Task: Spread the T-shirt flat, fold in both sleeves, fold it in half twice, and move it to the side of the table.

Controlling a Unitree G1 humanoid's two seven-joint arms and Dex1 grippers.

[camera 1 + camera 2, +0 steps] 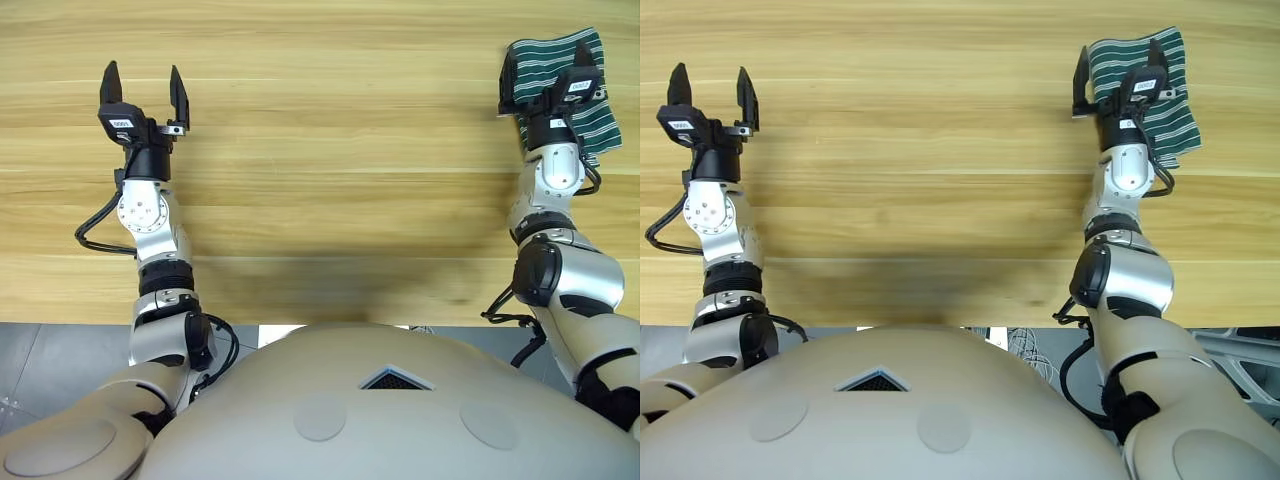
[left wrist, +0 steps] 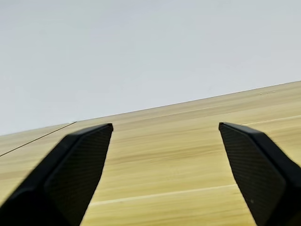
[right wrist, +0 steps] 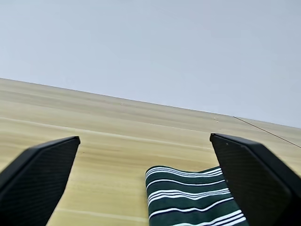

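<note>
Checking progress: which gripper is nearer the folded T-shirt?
Right. The right gripper is open directly over the T-shirt; the left gripper is open far away to the T-shirt's left.

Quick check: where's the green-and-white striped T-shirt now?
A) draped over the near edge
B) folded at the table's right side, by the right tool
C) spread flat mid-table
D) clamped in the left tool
B: the folded green-and-white striped T-shirt lies at the right side of the light wooden table, at the open right tool.

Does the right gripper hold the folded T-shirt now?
No, the right gripper is wide open over the T-shirt, clamping nothing.
</note>
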